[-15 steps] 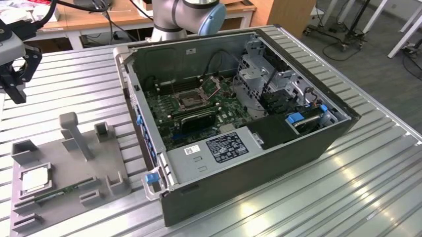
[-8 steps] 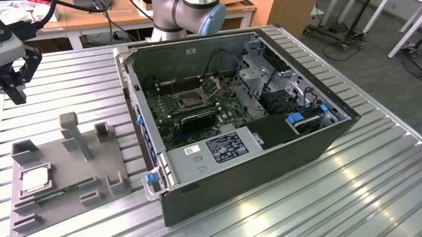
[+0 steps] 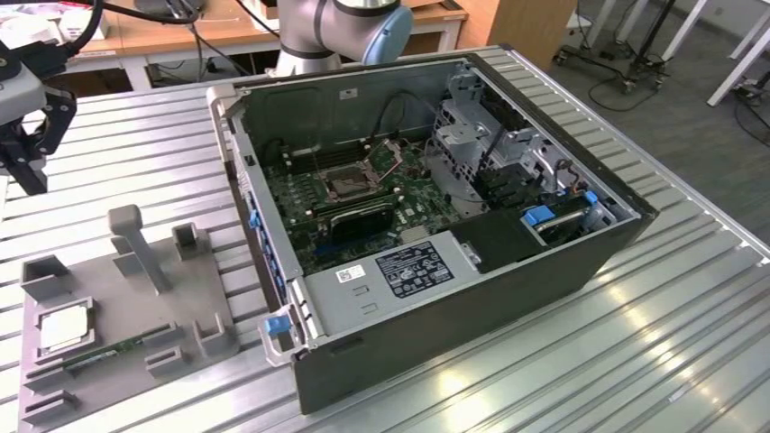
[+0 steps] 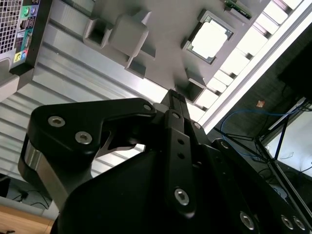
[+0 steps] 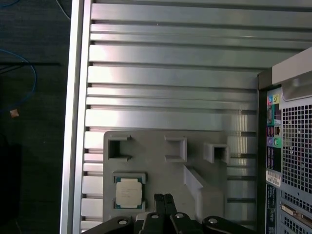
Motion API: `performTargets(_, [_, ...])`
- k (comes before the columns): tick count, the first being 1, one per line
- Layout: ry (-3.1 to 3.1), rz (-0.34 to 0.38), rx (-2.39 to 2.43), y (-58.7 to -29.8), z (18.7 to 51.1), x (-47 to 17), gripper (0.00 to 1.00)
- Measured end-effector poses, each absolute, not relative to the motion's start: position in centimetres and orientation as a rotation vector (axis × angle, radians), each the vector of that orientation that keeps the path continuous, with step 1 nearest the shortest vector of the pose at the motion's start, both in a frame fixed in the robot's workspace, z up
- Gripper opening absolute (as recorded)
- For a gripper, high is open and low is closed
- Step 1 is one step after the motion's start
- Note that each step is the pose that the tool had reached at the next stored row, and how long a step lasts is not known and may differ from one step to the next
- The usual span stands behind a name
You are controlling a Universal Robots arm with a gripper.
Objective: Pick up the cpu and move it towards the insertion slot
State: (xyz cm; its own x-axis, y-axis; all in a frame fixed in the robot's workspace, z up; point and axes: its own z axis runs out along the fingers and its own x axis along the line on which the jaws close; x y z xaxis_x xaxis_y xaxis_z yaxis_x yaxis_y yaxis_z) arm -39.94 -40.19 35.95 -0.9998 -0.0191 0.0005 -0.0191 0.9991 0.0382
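Note:
The cpu [image 3: 67,329] is a flat silvery square lying in a recess of the grey fixture [image 3: 180,302] at the exterior view's lower left. It also shows in both wrist views: cpu [image 5: 129,191], cpu [image 4: 210,39]. My gripper [image 3: 32,185] hangs high over the table at the exterior view's far left, well above and beyond the fixture. Its black fingertips [image 5: 159,199] are pressed together with nothing between them; the gripper [image 4: 173,97] is apart from the chip. The insertion slot [image 3: 349,185], a square metal-framed socket, sits on the green board inside the open computer case [image 3: 481,307].
A thin green memory stick [image 3: 114,352] lies along the fixture's near edge. Grey upright posts [image 3: 139,248] rise from the fixture. The case wall [image 3: 247,198] stands between fixture and socket. The ribbed metal table [image 3: 601,361] ends at an edge [image 5: 78,122] near the fixture.

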Motion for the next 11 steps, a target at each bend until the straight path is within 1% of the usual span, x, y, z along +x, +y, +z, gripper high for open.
performTargets(11, [-3.140, -0.060, 0.030, -40.46, 35.95, -39.94, 0.11])
